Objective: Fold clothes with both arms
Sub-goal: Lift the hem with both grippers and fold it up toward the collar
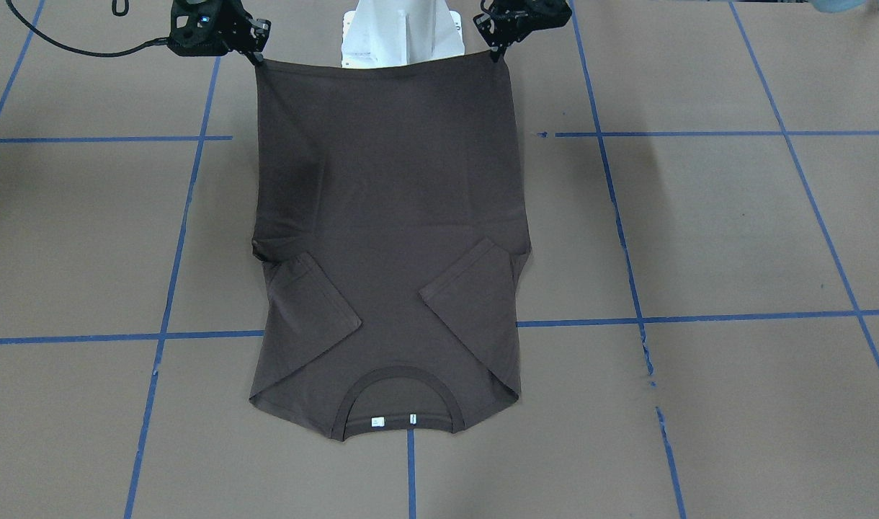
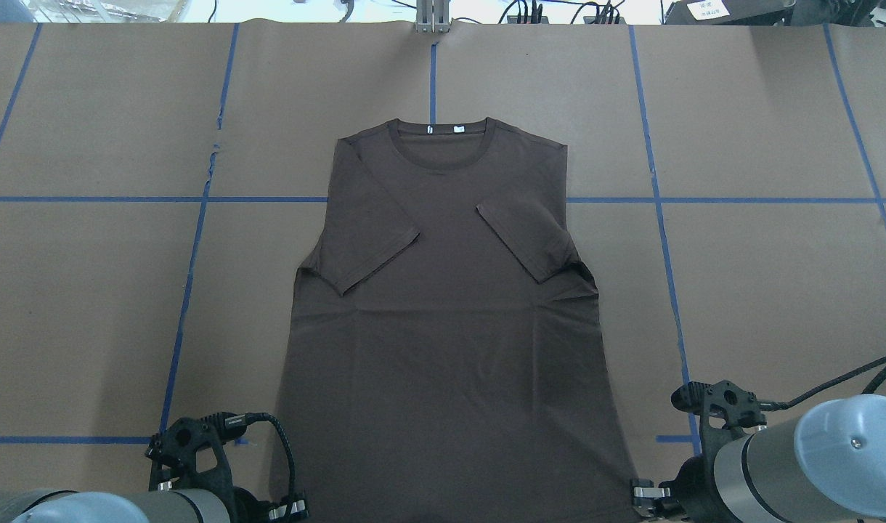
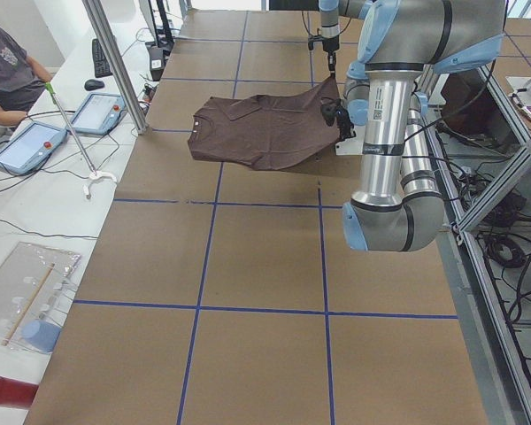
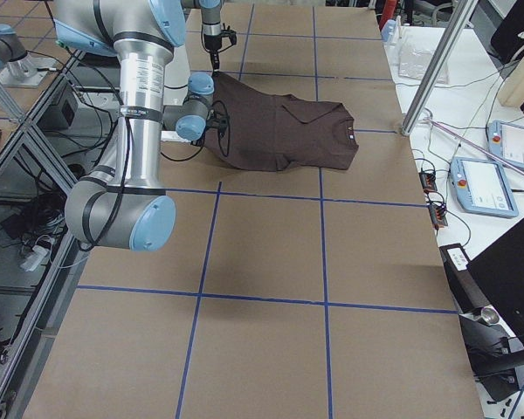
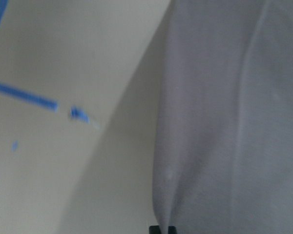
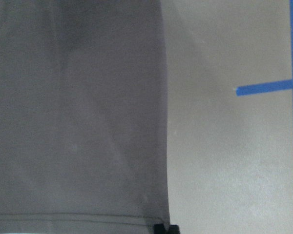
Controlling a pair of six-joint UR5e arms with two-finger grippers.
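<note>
Now: black left gripper [image 1: 496,54], black right gripper [image 1: 258,59] clamp hem corners, dark brown short-sleeved cotton T-shirt [image 1: 389,216] (sleeves folded in), robot-side edge of table [image 1: 735,231]

Dark brown T-shirt [image 1: 389,180], seemingly plain

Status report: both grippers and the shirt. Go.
Left gripper shut on T-shirt hem corner, right gripper likewise. Hem lifted, collar end flat on table, sleeves folded in. Nothing lying on the shirt.
</note>
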